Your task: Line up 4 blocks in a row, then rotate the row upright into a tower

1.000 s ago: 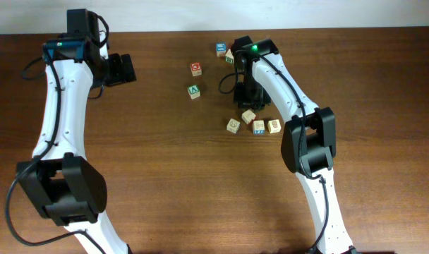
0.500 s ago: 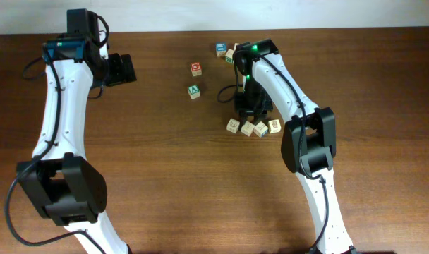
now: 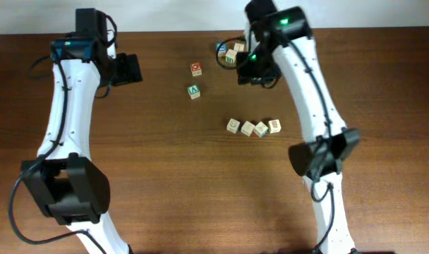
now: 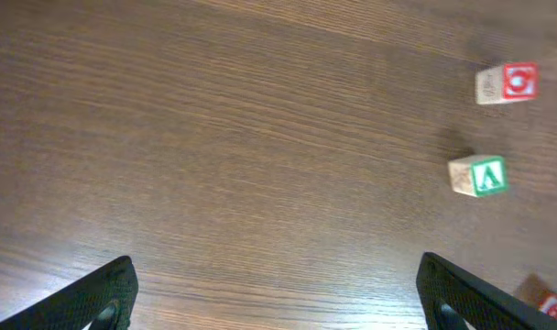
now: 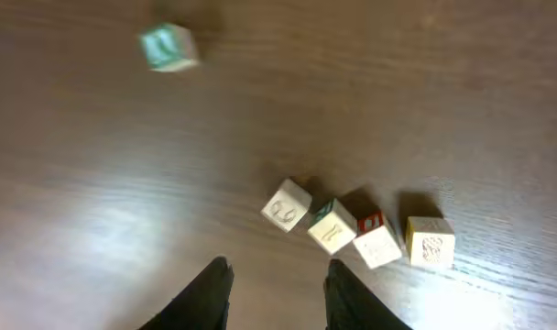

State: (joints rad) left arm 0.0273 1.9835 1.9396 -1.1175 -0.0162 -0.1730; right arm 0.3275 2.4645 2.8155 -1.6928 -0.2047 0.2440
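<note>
Blocks (image 3: 248, 128) lined up on the tabletop (image 3: 165, 176), right gripper (image 5: 278, 268) hovering clear, half-spread, empty; left gripper (image 4: 277, 266) spread wide. Next, likely: drop onto one, pinch, twist.

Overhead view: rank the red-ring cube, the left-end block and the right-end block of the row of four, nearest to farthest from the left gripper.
1. The red-ring cube: level with the left gripper, to its right in the picture.
2. The left-end block: lower and further right.
3. The right-end block: same level, furthest right.
</note>
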